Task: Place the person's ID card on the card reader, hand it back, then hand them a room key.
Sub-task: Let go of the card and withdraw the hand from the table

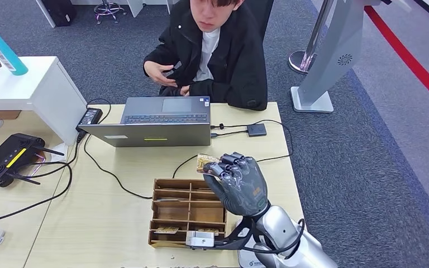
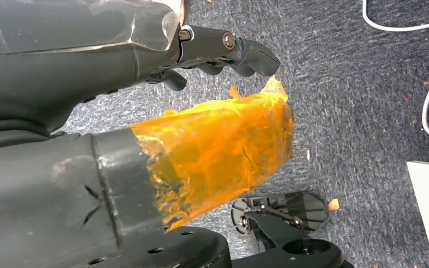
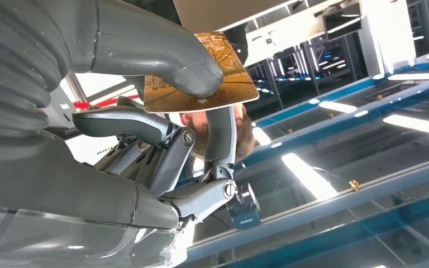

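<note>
Wooden tray (image 1: pixel 162 215) sits nearest, spare cards in its slots. Just beyond its far right corner the right hand (image 1: pixel 239 181) pinches a golden room key card (image 1: pixel 205 162) by one end, thumb underneath. It looks thin, stiff, light and slick, so grip the edges. Beyond the tray, the person (image 1: pixel 212 50) waits behind the laptop (image 1: pixel 156 125). Left hand (image 2: pixel 145 84) hangs, open and empty.

Between my right hand (image 1: pixel 239 181) and the person (image 1: pixel 212 50) stands the open laptop (image 1: pixel 159 123), blocking the direct line. To its right the counter (image 1: pixel 268 167) is bare but for a thin cable (image 1: pixel 273 156) and a small black box (image 1: pixel 256 130). The wooden tray (image 1: pixel 173 212) sits just below my fingers (image 1: pixel 232 162).
</note>
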Tool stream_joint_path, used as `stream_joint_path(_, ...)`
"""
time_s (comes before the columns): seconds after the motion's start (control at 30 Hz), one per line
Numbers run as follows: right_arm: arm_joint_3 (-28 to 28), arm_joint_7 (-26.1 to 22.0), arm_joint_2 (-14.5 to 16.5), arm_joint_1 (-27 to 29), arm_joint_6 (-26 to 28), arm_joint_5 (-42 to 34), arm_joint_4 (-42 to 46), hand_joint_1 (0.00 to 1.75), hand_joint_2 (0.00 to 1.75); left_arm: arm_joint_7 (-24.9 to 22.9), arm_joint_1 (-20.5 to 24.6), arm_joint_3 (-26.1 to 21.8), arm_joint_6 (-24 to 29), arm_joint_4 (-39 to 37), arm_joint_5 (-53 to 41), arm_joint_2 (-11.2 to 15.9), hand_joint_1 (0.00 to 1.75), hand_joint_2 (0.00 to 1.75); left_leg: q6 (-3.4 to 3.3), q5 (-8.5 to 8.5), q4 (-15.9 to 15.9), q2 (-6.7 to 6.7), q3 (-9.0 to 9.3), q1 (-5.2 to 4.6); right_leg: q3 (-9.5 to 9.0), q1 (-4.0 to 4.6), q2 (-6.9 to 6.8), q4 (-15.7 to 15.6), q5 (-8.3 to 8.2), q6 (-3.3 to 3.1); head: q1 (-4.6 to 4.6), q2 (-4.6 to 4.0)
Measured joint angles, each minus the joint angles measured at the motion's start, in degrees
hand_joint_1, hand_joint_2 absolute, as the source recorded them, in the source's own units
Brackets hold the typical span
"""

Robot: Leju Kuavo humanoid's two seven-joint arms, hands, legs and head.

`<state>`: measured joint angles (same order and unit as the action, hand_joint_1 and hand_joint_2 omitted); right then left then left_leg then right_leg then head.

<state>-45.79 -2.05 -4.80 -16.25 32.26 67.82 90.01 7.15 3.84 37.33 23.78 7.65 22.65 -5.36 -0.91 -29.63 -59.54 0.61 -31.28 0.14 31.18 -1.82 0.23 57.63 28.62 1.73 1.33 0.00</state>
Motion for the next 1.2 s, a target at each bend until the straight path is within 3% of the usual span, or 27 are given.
stream_joint_path(0.33, -0.42, -1.61, -0.22, -0.81, 2.51, -1.92, 0.85, 1.75, 1.75, 0.37, 0.1, -0.39, 1.41, 0.03, 2.14, 0.08, 0.0, 0.0, 0.0, 0.0, 0.0, 0.0, 0.0, 0.0, 0.0, 0.0, 0.0, 0.0, 0.0, 0.0, -0.01, 0.0)
stream_joint_path(0.5, -0.25, -0.06, 1.03, -1.9, 2.98, 0.22, 1.04, 1.75, 1.75, 0.98, 1.74, -0.67, 0.59, 0.85, 2.19, 0.09, 0.0, 0.0, 0.01, 0.04, 0.0, 0.01, -0.02, 0.0, -0.01, 0.0, -0.01, 0.02, -0.03, -0.03, -0.01, 0.0)
stream_joint_path(0.9, 0.3, 4.15, 5.57, -15.79, -1.85, 7.61, -10.6, 1.75, 1.75, -2.93, 4.6, -1.75, -1.81, 2.16, 0.57, 0.2, 0.0, 0.0, 0.04, 0.28, 0.0, 0.01, -0.06, 0.01, 0.04, 0.0, -0.01, 0.06, -0.21, -0.03, 0.0, 0.0)
stream_joint_path(1.2, 0.41, 5.6, 7.86, -21.64, -2.83, 8.5, -18.34, 1.75, 1.75, -3.78, 5.9, -1.73, -2.08, 2.93, -0.92, -0.05, 0.0, 0.0, 0.04, 0.29, -0.01, 0.03, -0.13, 0.01, 0.1, 0.0, -0.02, 0.06, -0.22, -0.03, 0.0, 0.0)
